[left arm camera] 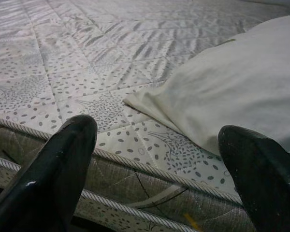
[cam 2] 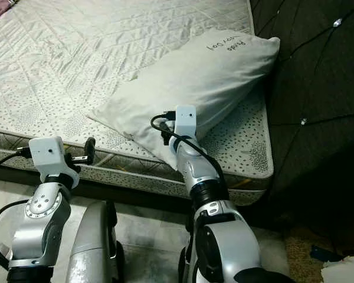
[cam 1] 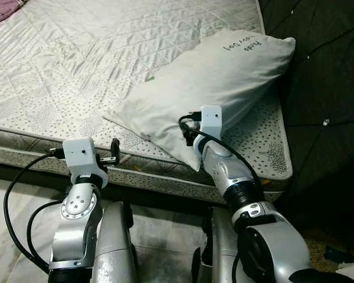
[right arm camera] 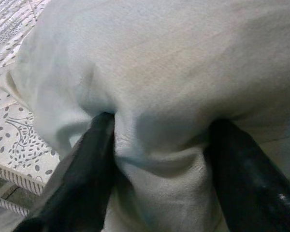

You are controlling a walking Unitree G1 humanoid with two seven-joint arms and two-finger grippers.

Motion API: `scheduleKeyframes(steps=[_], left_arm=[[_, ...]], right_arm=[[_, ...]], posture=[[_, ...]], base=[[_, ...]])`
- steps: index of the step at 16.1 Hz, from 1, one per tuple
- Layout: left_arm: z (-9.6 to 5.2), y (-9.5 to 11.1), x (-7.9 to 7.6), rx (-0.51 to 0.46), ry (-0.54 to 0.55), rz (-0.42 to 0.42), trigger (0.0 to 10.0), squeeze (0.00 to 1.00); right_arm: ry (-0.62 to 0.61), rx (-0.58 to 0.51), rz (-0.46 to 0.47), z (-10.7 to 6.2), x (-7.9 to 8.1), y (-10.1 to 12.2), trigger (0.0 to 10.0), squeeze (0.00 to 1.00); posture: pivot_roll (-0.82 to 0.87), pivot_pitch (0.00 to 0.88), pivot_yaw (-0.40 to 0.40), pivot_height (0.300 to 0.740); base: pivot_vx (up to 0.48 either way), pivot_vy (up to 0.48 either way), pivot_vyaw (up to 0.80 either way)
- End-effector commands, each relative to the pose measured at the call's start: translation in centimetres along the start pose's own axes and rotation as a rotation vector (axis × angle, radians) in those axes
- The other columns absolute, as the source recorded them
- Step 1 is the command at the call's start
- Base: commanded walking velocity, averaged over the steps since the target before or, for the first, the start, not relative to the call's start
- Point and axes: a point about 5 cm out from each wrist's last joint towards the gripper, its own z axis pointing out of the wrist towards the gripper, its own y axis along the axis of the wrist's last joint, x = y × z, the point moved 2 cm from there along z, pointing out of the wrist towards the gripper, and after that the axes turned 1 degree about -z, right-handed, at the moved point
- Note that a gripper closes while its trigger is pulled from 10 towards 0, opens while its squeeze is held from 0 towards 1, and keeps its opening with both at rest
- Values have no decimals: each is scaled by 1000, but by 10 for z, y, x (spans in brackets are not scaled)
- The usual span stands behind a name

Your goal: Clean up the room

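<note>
The right gripper (right arm camera: 157, 159) pinches a fold of the pillow (cam 1: 218, 82) at its near corner, fingers (right arm camera: 87, 164) dug into the cloth, likely to drag or lift it into place. The pillow lies askew on the mattress (cam 1: 106, 59), near its front edge by the dark headboard (cam 1: 330, 71). The left gripper (left arm camera: 157, 159) hangs spread and empty at the mattress edge, beside the pillow's other corner, ready to help.

Dark handwriting on the white pillow (cam 1: 224, 88), seen upside down near its far corner, cannot be read.
</note>
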Motion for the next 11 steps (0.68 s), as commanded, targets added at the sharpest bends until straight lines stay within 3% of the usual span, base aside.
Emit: scheduleKeyframes(steps=[1,11], left_arm=[[0,-1,-1,8,-5,13,10000,0],[0,-1,-1,8,-5,13,10000,0]], right_arm=[[26,-24,2,2,8,9,0,0],[26,-24,2,2,8,9,0,0]], posture=[[156,127,-41,572],[156,127,-41,572]], base=[[0,0,0],[0,0,0]])
